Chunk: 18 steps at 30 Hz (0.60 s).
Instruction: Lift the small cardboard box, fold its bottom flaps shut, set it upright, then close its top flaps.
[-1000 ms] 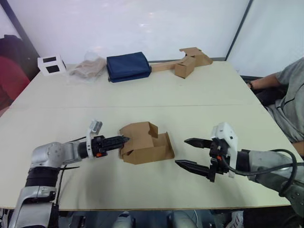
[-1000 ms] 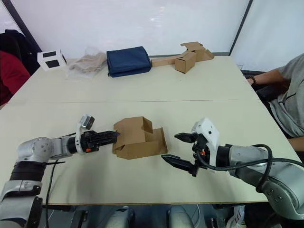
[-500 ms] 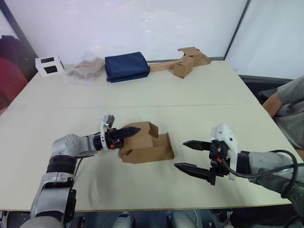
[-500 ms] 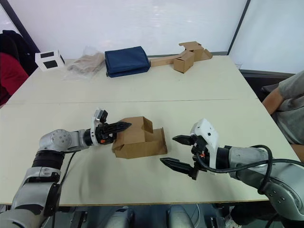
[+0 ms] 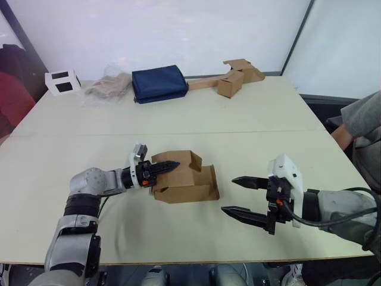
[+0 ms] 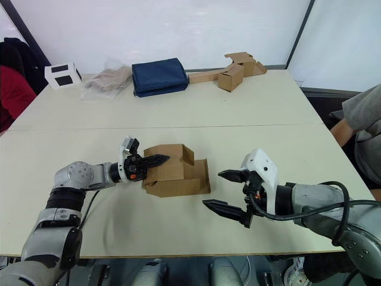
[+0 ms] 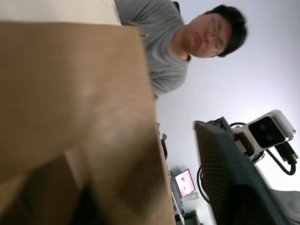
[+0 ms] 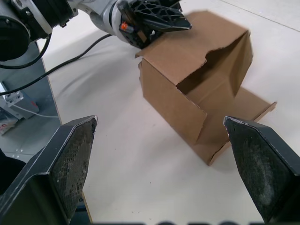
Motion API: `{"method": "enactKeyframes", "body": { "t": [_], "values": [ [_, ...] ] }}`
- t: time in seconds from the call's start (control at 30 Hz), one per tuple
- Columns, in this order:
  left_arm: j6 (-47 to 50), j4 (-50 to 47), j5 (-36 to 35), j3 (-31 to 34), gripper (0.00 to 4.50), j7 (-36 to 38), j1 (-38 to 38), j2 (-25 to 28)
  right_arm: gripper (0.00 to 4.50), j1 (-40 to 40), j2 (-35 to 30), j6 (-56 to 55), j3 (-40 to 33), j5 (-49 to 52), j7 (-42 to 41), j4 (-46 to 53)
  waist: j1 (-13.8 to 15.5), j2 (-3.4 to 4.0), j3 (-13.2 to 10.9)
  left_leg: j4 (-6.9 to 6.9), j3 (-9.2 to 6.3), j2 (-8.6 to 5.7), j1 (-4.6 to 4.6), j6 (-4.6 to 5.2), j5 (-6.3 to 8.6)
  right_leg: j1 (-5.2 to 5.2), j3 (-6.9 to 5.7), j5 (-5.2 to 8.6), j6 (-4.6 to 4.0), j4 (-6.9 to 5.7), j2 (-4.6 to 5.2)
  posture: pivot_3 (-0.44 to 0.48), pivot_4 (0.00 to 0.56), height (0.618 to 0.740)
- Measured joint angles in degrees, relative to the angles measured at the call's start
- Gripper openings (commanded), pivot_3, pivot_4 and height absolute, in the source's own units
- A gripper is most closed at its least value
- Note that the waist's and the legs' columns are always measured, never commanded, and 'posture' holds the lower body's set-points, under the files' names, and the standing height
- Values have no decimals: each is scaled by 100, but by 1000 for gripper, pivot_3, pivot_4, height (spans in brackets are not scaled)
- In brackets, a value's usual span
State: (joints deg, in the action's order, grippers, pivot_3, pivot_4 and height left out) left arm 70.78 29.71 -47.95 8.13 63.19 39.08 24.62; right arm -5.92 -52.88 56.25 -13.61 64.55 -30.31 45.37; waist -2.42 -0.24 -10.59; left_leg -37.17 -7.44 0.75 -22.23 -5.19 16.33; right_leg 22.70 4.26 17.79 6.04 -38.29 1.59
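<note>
The small cardboard box (image 5: 181,182) lies on its side in the middle of the table, its open end facing right. Its flaps (image 5: 206,177) are spread open there; I cannot tell which are the top flaps. My left gripper (image 5: 168,165) reaches in from the left and is closing on the box's upper left panel, also seen as the left gripper (image 8: 157,18) closing to pinch that edge. The cardboard (image 7: 70,117) sits against its fingers. My right gripper (image 5: 227,194) hovers open just right of the box, apart from it, its fingers (image 8: 70,154) wide.
At the table's far edge lie a navy blue bag (image 5: 159,83), a white box with black panels (image 5: 62,81), a crumpled clear wrap (image 5: 109,86) and a tan box joined to a long strip (image 5: 233,76). A person (image 5: 364,122) sits at the right side.
My left gripper has moved right onto the box and is closing on its upper left panel. The box has shifted slightly right. The right gripper has stayed open, nearly still.
</note>
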Motion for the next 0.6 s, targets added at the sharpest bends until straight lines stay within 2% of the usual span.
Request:
{"method": "enactKeyframes", "body": {
  "t": [0.17,0.37,0.53,0.57,0.6],
  "values": [
    [-124,-225,9,-3,454,50,-3,49,4500,24,4,-75,83,-62,-36,-4,1,0,0,0,0,0,0,0,0,0,0,0,0,0,0,0,150,740],
    [-599,-802,205,-121,454,330,239,483,4500,-17,207,-250,93,-82,31,-164,7,-1,-1,0,0,0,-1,-1,0,0,0,0,0,1,1,0,150,740],
    [-1503,-1317,755,-695,454,797,457,869,4500,-381,567,-447,108,-84,258,-495,2,0,0,3,1,0,0,-1,0,0,1,0,0,4,0,0,150,740],
    [-1642,-1347,840,-755,220,870,467,885,4500,-430,581,-459,108,-95,295,-554,2,0,-1,4,1,0,0,-1,0,1,1,0,0,4,0,0,150,740],
    [-1744,-1344,896,-781,220,919,495,885,4500,-461,596,-472,108,-112,314,-595,2,0,-1,3,1,1,-1,-1,0,1,0,0,0,4,-1,0,150,740]
  ]
}}
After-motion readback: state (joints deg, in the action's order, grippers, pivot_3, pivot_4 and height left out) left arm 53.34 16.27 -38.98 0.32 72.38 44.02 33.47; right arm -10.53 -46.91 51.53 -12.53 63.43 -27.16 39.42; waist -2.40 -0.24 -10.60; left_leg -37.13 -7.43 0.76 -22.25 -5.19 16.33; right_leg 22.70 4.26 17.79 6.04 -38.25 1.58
